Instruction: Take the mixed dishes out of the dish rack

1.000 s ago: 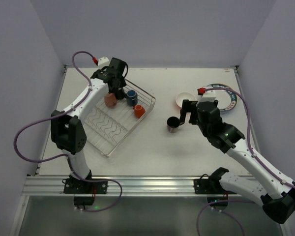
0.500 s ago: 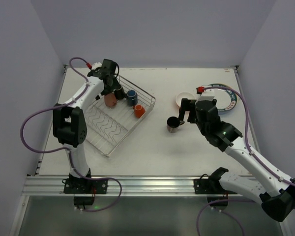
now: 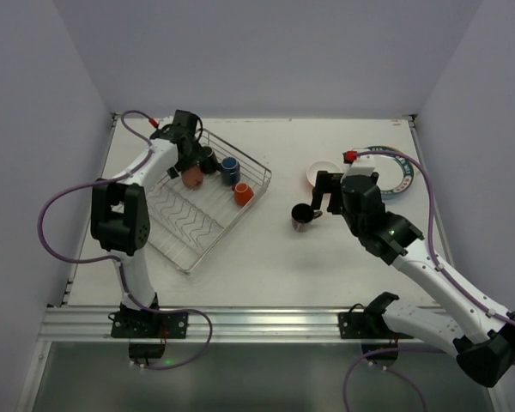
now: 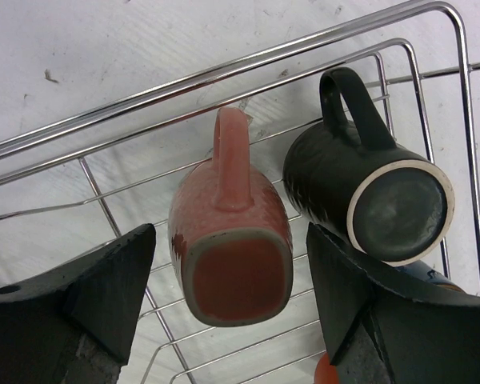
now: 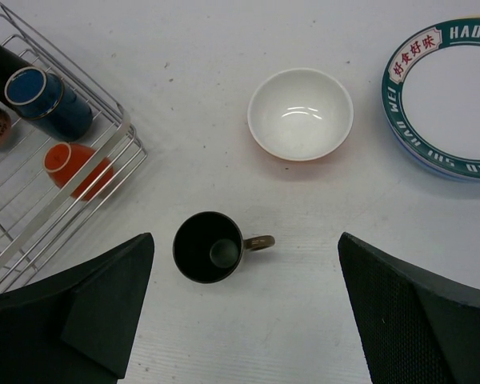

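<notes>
Open and astride the pink mug (image 4: 224, 200) in the far corner of the dish rack (image 4: 224, 68), beside the black mug (image 4: 368, 184), the left gripper (image 4: 230, 256) seems set to pinch its sides, while the open right gripper (image 5: 244, 240) hovers over the brown mug (image 5: 208, 246) on the counter (image 5: 224, 336).

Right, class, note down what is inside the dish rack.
In the dish rack: pink mug, black mug, blue mug, orange mug. From above, the left hand hides part of its far corner.
</notes>
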Available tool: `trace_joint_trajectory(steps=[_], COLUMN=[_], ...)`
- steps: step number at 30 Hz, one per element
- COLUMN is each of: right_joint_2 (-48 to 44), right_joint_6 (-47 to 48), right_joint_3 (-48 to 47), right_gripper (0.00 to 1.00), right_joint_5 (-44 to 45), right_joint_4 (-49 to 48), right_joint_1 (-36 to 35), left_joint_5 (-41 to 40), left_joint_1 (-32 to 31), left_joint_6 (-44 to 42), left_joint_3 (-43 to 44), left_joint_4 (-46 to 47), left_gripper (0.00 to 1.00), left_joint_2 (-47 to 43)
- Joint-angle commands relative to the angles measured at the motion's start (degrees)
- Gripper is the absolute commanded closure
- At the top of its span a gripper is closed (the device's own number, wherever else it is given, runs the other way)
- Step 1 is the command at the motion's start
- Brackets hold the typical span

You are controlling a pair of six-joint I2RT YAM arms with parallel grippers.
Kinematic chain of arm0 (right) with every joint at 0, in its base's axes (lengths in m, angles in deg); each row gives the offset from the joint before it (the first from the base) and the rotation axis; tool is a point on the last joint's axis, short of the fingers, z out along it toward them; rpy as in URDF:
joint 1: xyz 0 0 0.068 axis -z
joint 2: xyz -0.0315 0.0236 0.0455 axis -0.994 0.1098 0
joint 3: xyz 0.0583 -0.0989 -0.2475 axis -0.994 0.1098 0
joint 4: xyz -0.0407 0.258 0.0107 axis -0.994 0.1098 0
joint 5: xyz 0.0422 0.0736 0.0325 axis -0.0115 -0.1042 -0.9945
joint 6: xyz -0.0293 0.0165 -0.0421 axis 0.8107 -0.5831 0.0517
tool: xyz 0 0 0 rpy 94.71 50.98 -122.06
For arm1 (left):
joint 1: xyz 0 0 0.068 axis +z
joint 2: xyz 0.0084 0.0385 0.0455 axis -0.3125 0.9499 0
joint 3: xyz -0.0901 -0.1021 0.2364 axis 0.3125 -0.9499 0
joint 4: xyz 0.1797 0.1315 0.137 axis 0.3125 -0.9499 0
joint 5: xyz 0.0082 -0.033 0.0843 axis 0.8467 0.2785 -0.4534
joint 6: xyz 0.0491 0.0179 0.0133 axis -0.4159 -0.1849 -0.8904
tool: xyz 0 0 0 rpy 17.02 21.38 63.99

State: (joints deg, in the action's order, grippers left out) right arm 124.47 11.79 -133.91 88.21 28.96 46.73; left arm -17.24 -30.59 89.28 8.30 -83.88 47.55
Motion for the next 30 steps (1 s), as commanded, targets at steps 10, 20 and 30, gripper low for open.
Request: trace_joint_trajectory(steps=[10,20,30], right_joint_2=[-0.88,-1.68,-2.55], right_joint_6=[0.18,0.36,0.45], right_joint_3=[0.06,0.32,0.76], right_gripper=[0.01,0.01,0.01], right_joint_5=[0.97,0.09,-0.96], right_joint_4=[-2.92,-2.92,-3.36], right_joint_1=[0.06,0.06,0.06], left_joint_5=[0.44,4.03,8.25], left_joint_1=[0.43,0.43,0.43], left_joint_6=[-0.68,-1.21,-1.21], left_joint_3=[-0.21,-1.79,-4.60], left_joint_4=[1.21,2.52,4.90], left_gripper=[0.45,0.98,1.00], left_joint_2=[0.49,-4.34,-13.30])
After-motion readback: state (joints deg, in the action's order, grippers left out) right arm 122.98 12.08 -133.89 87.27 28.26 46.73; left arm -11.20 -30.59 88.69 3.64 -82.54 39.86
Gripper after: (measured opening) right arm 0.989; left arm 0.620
